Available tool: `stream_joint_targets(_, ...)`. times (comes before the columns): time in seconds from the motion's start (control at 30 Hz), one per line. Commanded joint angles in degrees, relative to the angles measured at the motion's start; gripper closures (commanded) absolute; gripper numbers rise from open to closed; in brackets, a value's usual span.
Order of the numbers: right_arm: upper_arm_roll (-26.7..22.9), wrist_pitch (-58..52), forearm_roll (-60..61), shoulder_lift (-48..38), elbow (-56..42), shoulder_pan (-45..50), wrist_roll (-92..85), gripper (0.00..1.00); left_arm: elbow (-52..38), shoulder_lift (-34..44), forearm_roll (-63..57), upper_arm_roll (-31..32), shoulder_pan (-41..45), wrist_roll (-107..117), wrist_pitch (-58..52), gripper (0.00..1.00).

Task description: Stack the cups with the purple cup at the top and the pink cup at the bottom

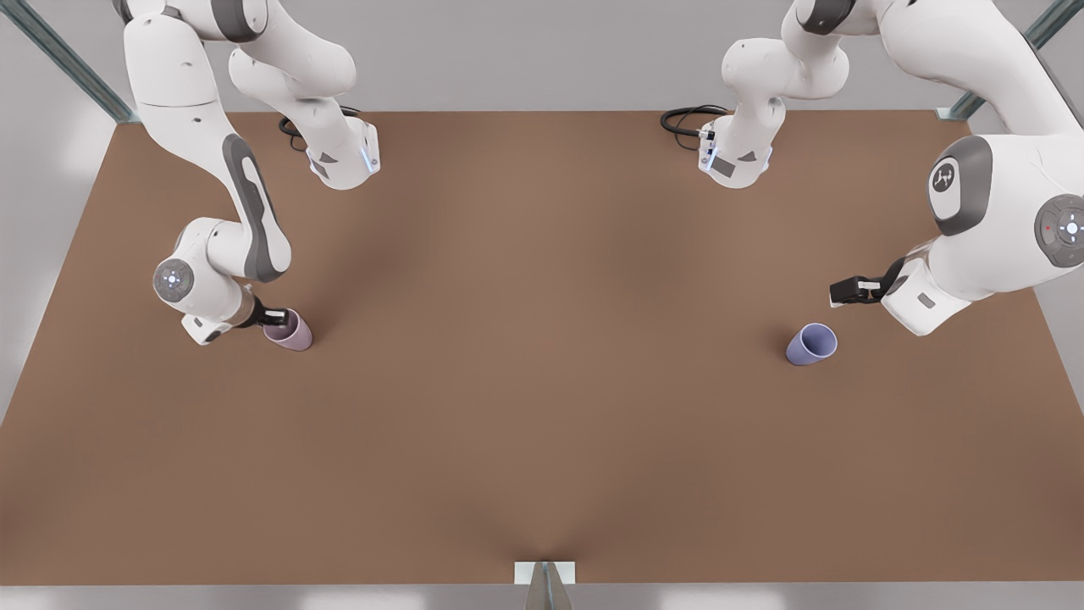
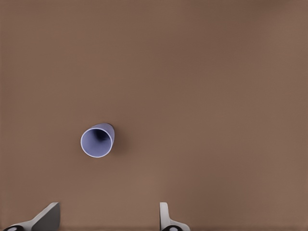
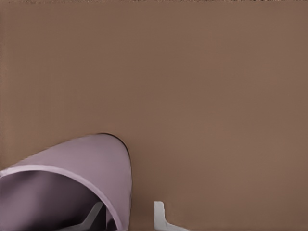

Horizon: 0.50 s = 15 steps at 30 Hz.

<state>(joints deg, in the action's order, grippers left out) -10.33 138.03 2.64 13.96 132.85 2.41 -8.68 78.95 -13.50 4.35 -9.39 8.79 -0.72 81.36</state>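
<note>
The right gripper [image 1: 275,318] is at the pink cup [image 1: 290,331], at about 8 o'clock on the table [image 1: 542,440]; one finger is inside the rim, one outside, and I cannot tell if they pinch yet. It should close on the wall before lifting. The left gripper [image 1: 849,292], fingers apart, hovers near the purple cup [image 1: 811,345], at 4 o'clock.
</note>
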Motion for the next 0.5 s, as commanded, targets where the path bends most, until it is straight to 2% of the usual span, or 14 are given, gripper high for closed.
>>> stream_joint_targets(0.0,0.0,0.0,0.5,-0.1,0.0,0.1,-0.2,0.55,0.0,0.1,0.0,0.0,0.0,-0.1,-0.1,0.0)
stream_joint_targets(0.07,0.0,-0.1,0.5,-0.2,0.0,0.1,-0.2,0.62,0.0,0.0,0.0,0.0,0.0,-0.1,-0.1,0.0)
stream_joint_targets(0.17,0.0,-0.2,0.5,-0.3,-0.1,0.1,-0.3,0.79,0.0,0.0,-0.2,0.0,0.0,-0.1,-0.1,0.0)
stream_joint_targets(0.33,0.0,-0.4,0.5,-0.9,-0.2,0.1,-0.5,0.79,0.0,0.0,-0.2,0.0,0.0,-0.1,0.0,0.0)
stream_joint_targets(0.47,0.0,-3.0,0.5,-4.5,-1.1,0.3,-0.8,0.79,0.0,0.0,-0.3,-0.1,0.0,-0.1,0.0,0.0)
